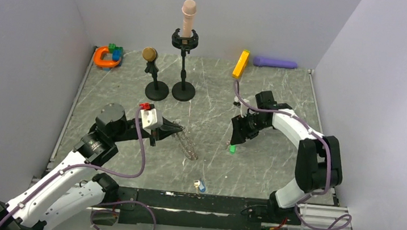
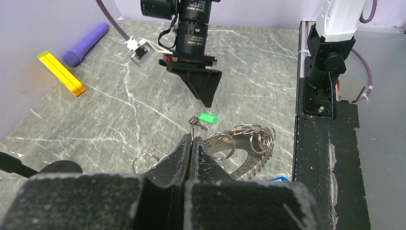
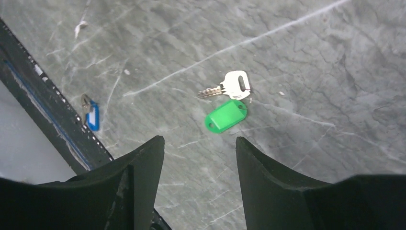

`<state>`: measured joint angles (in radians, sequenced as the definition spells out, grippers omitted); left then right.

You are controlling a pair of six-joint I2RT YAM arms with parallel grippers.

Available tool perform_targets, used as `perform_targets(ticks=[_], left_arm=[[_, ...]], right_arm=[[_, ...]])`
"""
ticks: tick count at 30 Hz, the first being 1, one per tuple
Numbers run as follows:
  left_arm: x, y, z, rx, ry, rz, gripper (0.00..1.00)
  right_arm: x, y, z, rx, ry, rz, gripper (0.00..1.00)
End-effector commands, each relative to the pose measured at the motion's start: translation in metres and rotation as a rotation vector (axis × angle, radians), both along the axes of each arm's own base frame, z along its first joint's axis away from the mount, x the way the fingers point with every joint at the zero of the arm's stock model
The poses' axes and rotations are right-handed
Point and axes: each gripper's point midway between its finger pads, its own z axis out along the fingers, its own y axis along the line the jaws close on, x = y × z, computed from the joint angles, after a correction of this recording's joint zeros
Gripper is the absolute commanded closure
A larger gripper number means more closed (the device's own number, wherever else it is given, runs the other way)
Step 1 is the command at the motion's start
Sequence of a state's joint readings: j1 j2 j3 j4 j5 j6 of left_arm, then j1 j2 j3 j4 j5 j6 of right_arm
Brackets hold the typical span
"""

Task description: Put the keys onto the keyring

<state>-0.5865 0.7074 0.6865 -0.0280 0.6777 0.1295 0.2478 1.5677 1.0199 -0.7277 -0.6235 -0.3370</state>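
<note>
The right end effector (image 3: pixel 198 142) stands apart, with the green key (image 3: pixel 226 115) just beyond its tips. The left end effector (image 2: pixel 191 144) clamps the keyring (image 2: pixel 250 143).

The desk (image 1: pixel 258 172) has a grey stone-look top crossed by thin pale veins, matte with a soft sheen. Plain pale lavender-grey walls close it in on three sides: a back wall (image 1: pixel 229 9), a left wall (image 1: pixel 21 39) and a right wall (image 1: pixel 389 66), all bare. A thin light metal edge (image 1: pixel 75 101) runs along the desk's side. A black strip (image 1: pixel 197 203) lines the near edge. The light is even and soft, with only faint shadows.
</note>
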Motion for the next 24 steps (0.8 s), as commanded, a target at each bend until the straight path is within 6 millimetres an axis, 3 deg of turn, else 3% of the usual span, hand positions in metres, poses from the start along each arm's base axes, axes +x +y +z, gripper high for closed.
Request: perform_targets(ticks=[1, 11, 17, 24], left_arm=[[0.000, 0.001, 0.018, -0.040, -0.055, 0.007, 1.00], [0.001, 0.001, 0.019, -0.032, -0.054, 0.003, 1.00], [0.002, -0.001, 0.019, -0.032, -0.046, -0.001, 1.00], [0.003, 0.001, 0.019, -0.043, -0.042, 0.019, 1.00]], right_arm=[[0.021, -0.004, -0.013, -0.043, 0.008, -0.142, 0.40], [0.026, -0.007, -0.047, -0.063, 0.031, -0.240, 0.44], [0.035, -0.007, -0.055, -0.067, 0.024, -0.248, 0.49], [0.037, 0.001, -0.056, -0.040, 0.052, -0.235, 0.63]])
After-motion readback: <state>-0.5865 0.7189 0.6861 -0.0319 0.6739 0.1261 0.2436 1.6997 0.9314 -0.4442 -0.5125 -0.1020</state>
